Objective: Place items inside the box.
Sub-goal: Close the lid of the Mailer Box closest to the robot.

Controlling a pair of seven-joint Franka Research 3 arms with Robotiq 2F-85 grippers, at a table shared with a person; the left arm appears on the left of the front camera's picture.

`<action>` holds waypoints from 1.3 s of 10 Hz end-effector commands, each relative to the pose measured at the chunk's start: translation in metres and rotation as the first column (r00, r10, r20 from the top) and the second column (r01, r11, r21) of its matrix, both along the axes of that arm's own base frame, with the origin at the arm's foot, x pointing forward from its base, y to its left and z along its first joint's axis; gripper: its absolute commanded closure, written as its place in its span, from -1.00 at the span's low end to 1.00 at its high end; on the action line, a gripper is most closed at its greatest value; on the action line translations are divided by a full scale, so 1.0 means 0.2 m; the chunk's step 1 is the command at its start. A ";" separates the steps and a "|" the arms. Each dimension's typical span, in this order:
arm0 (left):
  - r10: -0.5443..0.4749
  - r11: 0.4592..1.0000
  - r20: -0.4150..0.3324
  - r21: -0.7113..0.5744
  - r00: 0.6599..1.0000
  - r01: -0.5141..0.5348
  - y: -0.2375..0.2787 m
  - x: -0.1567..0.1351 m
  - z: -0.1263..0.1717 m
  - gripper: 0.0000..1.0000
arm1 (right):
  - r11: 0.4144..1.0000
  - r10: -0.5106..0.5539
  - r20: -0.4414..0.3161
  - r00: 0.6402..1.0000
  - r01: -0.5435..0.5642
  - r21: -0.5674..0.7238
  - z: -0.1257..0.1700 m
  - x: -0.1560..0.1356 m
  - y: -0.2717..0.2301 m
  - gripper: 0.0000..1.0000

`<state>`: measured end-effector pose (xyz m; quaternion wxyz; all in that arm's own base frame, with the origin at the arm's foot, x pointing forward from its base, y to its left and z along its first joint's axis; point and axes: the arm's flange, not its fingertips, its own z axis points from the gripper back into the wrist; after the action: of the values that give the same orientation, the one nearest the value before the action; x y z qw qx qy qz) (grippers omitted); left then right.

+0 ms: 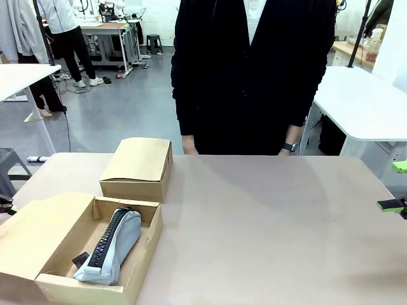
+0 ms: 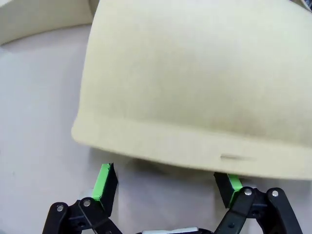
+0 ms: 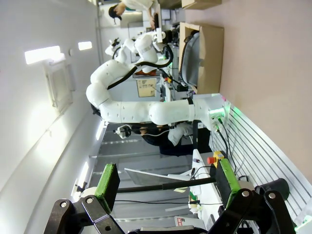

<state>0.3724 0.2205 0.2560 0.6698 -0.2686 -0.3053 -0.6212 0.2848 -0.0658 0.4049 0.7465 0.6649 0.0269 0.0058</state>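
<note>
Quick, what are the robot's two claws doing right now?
Left gripper: open, holding nothing, low at the box flap's edge.
Right gripper: open, holding nothing.

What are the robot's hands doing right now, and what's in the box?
Left hand open, empty, low at box flap's edge. Right hand open, empty, off to the side. Grey pouch lies in open box. Closed box behind it; nothing blocking.

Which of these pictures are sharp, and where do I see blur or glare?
Front view: sharp, even light, the grey zip pouch in the open cardboard box clear. Left wrist view: the cream cardboard flap is soft, too near the lens. Right wrist view: rolled sideways, ceiling lamps glare white.
</note>
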 end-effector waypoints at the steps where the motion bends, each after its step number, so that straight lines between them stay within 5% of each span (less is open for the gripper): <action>1: -0.049 0.988 0.047 -0.143 0.998 0.055 -0.03 0.01 -0.02 -1.00 | 1.000 -0.003 0.023 1.000 0.003 0.016 0.01 0.00 0.00 -1.00; 7: -0.090 0.937 0.072 -0.333 0.993 0.109 -0.09 0.00 0.04 -1.00 | 1.000 -0.003 0.023 1.000 0.003 0.016 0.01 0.00 0.00 -1.00; 13: -0.183 0.823 0.143 -0.519 0.973 0.231 -0.35 -0.19 0.24 -1.00 | 1.000 -0.003 0.023 1.000 0.003 0.016 0.01 0.00 0.00 -1.00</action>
<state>0.3579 0.1450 0.3382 0.5052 -0.4589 -0.4383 -0.5849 0.2849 -0.0657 0.4048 0.7467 0.6646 0.0272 0.0057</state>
